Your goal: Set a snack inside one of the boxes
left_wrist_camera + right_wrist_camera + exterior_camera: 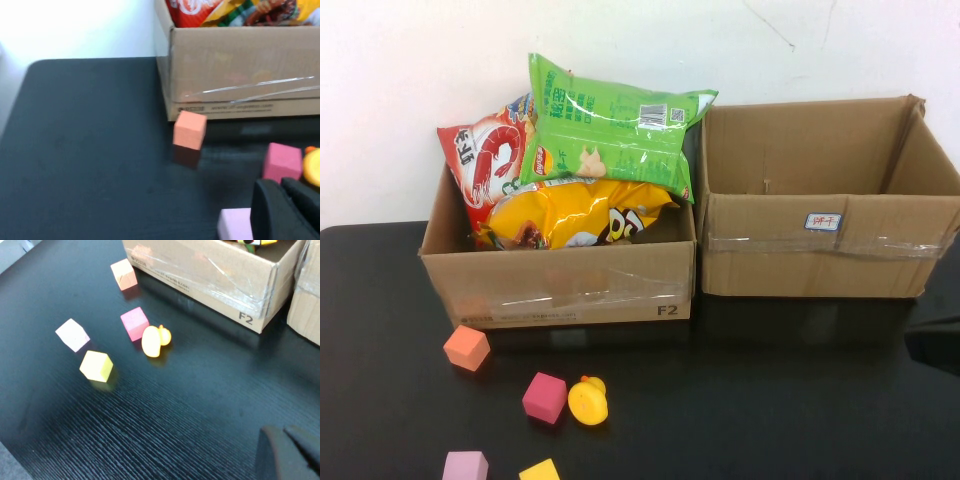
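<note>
Two cardboard boxes stand side by side on a black table (770, 400). The green bag (610, 125) lies on top of a yellow bag (575, 215) and a red bag (490, 165) in the left box (560, 290); the right box (820, 250) appears empty. Foam cubes and a yellow duck (588, 400) lie in front. The left gripper (280, 210) hovers high over the cubes, jaws together and empty. The right gripper (287, 452) hovers over bare table, likewise closed. Judged from this arrangement, the snack is already boxed, or awaits transfer.
</note>
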You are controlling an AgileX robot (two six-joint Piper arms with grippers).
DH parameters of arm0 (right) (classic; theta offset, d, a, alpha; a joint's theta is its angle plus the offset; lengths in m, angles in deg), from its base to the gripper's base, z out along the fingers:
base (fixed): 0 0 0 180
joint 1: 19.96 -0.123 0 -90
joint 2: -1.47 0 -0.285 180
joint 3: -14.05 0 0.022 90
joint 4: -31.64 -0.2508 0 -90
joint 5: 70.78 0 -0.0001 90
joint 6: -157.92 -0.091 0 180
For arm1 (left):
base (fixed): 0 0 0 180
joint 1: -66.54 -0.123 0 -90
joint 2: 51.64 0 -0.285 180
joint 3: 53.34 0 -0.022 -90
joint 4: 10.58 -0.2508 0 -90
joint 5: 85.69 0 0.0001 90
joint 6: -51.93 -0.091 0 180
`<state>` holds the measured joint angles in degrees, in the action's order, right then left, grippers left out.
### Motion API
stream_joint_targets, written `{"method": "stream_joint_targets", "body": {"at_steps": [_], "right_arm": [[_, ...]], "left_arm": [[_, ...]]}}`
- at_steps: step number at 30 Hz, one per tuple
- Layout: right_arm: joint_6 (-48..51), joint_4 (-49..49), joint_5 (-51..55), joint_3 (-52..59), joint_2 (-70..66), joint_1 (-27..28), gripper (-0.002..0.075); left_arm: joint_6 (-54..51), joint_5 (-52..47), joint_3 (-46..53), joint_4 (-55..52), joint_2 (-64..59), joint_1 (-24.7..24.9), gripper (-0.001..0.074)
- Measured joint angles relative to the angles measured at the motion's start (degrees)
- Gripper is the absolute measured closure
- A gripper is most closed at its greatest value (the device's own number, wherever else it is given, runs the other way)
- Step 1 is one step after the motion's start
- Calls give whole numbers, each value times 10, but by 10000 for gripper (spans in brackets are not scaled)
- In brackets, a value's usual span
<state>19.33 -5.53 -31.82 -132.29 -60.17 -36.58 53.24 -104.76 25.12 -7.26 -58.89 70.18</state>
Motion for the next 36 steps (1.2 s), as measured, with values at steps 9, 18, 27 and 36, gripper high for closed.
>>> {"method": "stream_joint_targets", "body": {"at_steps": [9, 18, 27, 36], "right_arm": [[0, -1, 0, 0, 0, 0, 725], [0, -1, 0, 0, 0, 0, 724], [32, -9, -108, 66, 28, 0, 724], [40, -21, -364, 261, 239, 0, 725]], "left_arm": [[-43, 0, 0, 0, 0, -3, 736], [-45, 0, 0, 0, 0, -3, 736], [-45, -1, 0, 1, 0, -3, 736], [-44, -1, 0, 1, 0, -3, 736]]}}
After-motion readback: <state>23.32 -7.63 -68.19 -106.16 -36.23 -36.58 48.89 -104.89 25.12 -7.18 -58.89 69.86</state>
